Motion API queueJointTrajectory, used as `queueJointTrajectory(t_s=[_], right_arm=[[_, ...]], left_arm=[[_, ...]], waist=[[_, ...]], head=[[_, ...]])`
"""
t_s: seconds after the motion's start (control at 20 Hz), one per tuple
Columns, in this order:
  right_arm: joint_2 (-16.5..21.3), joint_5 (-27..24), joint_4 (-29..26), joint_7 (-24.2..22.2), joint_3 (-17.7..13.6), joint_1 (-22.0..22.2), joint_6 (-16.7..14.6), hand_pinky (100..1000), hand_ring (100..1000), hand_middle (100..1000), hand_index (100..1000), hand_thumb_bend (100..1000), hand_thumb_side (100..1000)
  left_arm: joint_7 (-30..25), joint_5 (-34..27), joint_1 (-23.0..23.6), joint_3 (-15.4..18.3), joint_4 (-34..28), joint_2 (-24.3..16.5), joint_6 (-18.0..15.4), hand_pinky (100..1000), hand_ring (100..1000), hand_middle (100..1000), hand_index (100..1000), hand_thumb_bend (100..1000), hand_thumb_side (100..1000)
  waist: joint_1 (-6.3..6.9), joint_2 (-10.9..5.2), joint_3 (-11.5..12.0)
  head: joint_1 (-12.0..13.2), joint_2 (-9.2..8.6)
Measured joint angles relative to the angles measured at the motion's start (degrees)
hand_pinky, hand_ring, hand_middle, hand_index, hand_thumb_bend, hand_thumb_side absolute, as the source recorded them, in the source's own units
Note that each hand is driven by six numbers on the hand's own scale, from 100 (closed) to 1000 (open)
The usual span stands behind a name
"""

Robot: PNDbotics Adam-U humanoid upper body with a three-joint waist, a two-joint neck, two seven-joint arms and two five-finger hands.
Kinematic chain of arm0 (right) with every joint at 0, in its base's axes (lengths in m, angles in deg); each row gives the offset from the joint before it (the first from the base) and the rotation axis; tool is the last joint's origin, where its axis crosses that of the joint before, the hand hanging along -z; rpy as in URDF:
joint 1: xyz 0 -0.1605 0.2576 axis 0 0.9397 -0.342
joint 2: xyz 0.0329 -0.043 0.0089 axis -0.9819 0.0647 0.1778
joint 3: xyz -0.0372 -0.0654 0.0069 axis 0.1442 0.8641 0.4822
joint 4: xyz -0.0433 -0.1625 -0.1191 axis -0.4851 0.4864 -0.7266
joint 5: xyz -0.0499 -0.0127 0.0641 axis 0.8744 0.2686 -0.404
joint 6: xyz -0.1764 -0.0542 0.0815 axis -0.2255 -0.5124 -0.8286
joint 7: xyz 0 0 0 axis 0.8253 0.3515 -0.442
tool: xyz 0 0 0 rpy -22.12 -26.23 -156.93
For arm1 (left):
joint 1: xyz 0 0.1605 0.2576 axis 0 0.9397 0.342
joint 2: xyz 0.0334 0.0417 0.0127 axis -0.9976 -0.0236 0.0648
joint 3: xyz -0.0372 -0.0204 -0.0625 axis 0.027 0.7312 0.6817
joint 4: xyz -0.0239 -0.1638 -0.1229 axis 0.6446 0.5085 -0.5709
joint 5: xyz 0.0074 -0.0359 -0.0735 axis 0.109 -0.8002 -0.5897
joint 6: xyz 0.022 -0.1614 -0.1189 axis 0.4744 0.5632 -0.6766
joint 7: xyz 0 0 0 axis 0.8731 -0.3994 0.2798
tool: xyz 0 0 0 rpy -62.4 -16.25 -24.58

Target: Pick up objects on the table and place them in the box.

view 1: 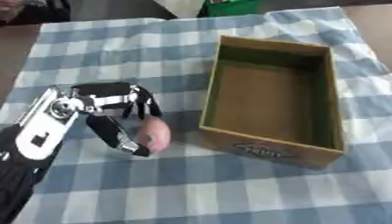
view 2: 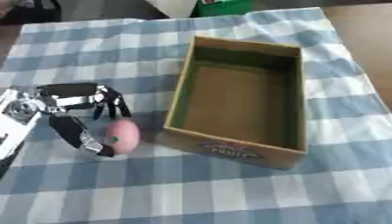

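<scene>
A pink egg-shaped object [view 2: 122, 135] lies on the blue-and-white checked cloth, just left of the open cardboard box [view 1: 269, 151]. My left hand [view 1: 103, 103] comes in from the lower left and is still open, with the pink object at the mouth of its grip. Its thumb [view 1: 115, 133] runs down the object's left side, with the tip against the lower edge. The fingers [view 1: 144, 105] bend down over the object's top. The box stands upright with a bare brown floor and nothing visible inside. My right hand shows in neither view.
The checked cloth [view 1: 229, 192] covers most of the table, and bare brown table [view 1: 375, 30] shows at the right and left edges. A green thing [view 1: 229, 6] and a white thing stand beyond the cloth's far edge.
</scene>
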Motion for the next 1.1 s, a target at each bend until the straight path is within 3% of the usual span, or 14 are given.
queueJointTrajectory(t_s=[0.05, 0.45, 0.8, 1.1], right_arm=[[-0.13, 0.04, 0.00, 0.00, -0.01, 0.00, 0.00, 882, 882, 542, 885, 100, 1000], [-0.32, 0.27, 0.00, -0.12, -0.15, -0.02, 0.13, 883, 882, 542, 885, 100, 1000], [-0.45, 0.34, 0.00, 0.00, -0.30, -0.01, 0.02, 883, 883, 542, 886, 100, 1000], [-0.73, 0.34, 0.00, 0.29, -0.32, 0.01, 0.04, 883, 882, 544, 886, 100, 1000]], left_arm=[[0.53, 0.81, 0.07, 0.17, 0.18, 0.27, -0.53, 370, 572, 623, 747, 431, 454], [4.19, 6.04, 0.26, 0.49, 1.51, 1.69, -4.19, 351, 552, 599, 704, 414, 453], [5.72, 6.96, 0.25, 0.63, 1.97, 2.00, -5.49, 321, 519, 569, 593, 100, 383], [6.78, 5.59, 0.39, 0.79, 1.25, 2.01, -5.55, 312, 498, 554, 575, 100, 455]], waist=[[0.00, 0.06, 0.00], [0.05, 0.15, -0.16], [0.03, 0.15, -0.18], [-0.03, 0.15, -0.08]], head=[[0.00, 0.00], [0.02, 0.00], [0.03, 0.00], [0.00, 0.00]])
